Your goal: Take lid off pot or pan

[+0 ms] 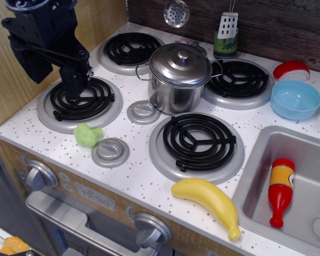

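I see the shiny domed lid (180,64) seated on the pot (176,88), right of my claw (74,88), claw's grip unclear, speckled white bench (144,176), wood wall.

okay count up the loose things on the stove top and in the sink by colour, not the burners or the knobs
Steel: 2, pot and lid
Yellow: 1, banana
Green: 1, lumpy toy
Blue: 1, bowl
Red and white: 1, piece behind the bowl
Red and yellow: 1, bottle in the sink
Orange: 1, piece at the sink's right edge
Total: at least 8
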Robot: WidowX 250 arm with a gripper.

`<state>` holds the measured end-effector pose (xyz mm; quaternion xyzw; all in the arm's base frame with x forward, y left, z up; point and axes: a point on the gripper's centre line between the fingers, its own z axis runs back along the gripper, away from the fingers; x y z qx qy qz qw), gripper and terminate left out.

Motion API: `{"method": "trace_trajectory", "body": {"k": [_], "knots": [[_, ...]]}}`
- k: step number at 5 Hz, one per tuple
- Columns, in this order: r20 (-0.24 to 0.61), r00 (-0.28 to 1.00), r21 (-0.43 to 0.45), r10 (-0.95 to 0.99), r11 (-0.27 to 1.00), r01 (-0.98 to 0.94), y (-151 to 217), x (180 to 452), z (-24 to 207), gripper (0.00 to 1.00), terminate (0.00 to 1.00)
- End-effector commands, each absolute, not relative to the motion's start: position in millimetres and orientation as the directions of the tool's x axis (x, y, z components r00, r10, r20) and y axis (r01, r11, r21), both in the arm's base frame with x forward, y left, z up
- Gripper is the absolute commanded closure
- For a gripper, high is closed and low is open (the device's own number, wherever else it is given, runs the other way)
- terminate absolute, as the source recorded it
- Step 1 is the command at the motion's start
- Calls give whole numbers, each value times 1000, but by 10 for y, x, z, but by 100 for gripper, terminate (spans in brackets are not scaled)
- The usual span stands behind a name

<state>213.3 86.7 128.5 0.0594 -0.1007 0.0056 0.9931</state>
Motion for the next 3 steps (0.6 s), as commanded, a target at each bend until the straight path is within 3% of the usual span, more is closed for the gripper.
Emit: {"method": "trace_trajectory", "body": {"k": [1, 3], "knots": [[201, 980, 117, -1, 993, -23, 867, 2133, 1285, 0, 0], [279, 960, 144, -12, 989, -30, 336, 2667, 1636, 0, 0]]}}
